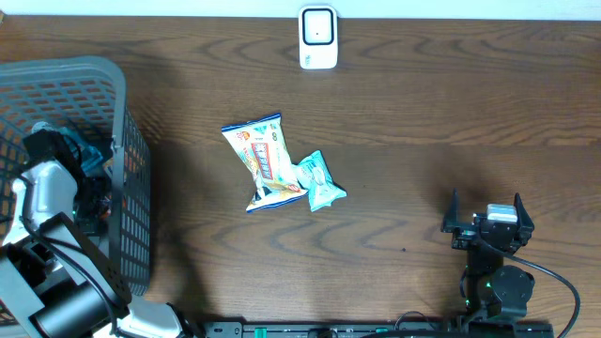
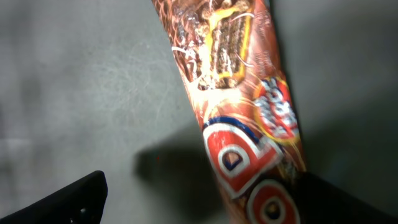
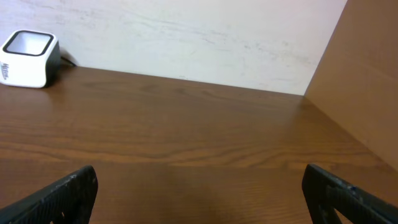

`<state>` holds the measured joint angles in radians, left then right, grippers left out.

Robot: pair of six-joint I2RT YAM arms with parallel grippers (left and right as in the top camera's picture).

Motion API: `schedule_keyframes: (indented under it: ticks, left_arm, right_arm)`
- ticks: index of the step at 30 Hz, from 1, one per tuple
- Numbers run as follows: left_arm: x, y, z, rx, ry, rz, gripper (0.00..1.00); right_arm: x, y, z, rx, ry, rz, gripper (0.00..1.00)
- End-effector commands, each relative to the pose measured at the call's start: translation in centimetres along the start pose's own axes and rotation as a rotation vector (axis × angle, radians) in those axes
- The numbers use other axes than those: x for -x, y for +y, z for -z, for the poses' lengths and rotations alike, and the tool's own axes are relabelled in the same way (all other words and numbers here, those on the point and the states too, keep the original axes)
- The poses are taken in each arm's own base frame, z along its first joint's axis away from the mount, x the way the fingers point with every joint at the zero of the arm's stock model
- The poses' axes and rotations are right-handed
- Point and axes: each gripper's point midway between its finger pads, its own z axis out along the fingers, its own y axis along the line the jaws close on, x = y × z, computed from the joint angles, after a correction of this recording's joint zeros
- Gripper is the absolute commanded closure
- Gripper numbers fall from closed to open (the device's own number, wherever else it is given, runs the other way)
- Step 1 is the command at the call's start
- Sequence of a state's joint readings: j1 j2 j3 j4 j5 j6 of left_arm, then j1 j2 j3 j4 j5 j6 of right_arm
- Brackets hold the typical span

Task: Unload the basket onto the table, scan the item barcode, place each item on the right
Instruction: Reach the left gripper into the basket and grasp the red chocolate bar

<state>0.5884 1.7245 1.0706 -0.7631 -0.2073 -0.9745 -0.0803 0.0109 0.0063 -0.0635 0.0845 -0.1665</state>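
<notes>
In the left wrist view a long brown and red snack pack [image 2: 230,81] lies slanted on the grey floor of the basket. My left gripper [image 2: 202,196] hangs open over it. The pack's lower end lies between the jaws, close against the right finger [image 2: 348,202] and well apart from the left finger [image 2: 74,202]. From overhead the left arm [image 1: 47,188] reaches down into the grey basket [image 1: 131,169]. The white barcode scanner [image 1: 318,38] stands at the table's far edge. My right gripper [image 1: 488,221] rests open and empty at the near right, with the scanner [image 3: 25,59] far off to its left.
Two snack packs lie mid-table: a white and orange one [image 1: 266,161] and a smaller light-blue one [image 1: 319,181] touching it. The basket's mesh walls surround the left arm. A brown board [image 3: 367,74] stands to the right of the right gripper.
</notes>
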Motion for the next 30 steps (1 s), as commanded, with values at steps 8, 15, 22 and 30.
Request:
schedule_keyframes:
  ticks: [8, 15, 22, 30]
  left_arm:
    - [-0.8, 0.7, -2.5, -0.013, -0.010, 0.027, 0.04]
    - [-1.6, 1.6, -3.6, 0.001, -0.002, 0.018, 0.67]
    - [-3.1, 2.4, -2.6, 0.002, 0.072, -0.076, 0.93]
    - [-0.5, 1.5, 7.7, -0.262, -0.035, -0.069, 0.93]
  right_arm:
    - [-0.1, -0.2, 0.0, -0.011, 0.002, 0.007, 0.01]
    - [-0.1, -0.2, 0.0, -0.011, 0.002, 0.007, 0.01]
    - [-0.1, -0.2, 0.0, -0.011, 0.002, 0.007, 0.01]
    - [-0.1, -0.2, 0.0, -0.011, 0.002, 0.007, 0.01]
